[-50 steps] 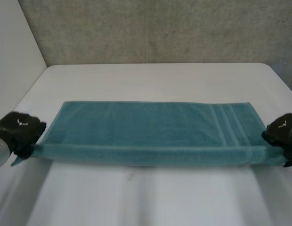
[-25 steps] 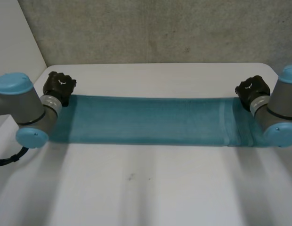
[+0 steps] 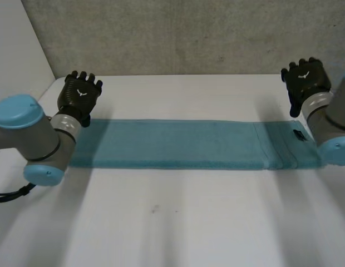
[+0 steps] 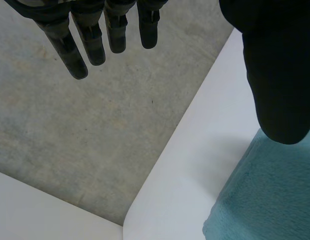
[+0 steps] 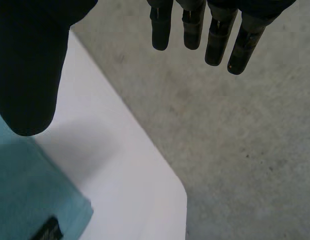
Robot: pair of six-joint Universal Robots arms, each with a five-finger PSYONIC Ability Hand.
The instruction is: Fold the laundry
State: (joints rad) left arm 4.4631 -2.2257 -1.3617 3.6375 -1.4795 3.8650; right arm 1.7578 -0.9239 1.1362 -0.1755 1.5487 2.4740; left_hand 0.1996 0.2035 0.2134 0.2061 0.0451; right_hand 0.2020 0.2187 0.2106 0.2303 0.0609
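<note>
We've got a teal towel lying flat as a long, narrow folded strip across the middle of the white bench. There are woven stripes and a small dark label near its right end. Our left hand hovers just beyond the towel's left end on the far side, with its fingers straight and spread and nothing in them. Our right hand is the same deal past the right end: wide open, empty, not touching the cloth. The left arm and right arm hang over the towel's two ends. There's a concrete wall behind the bench.
</note>
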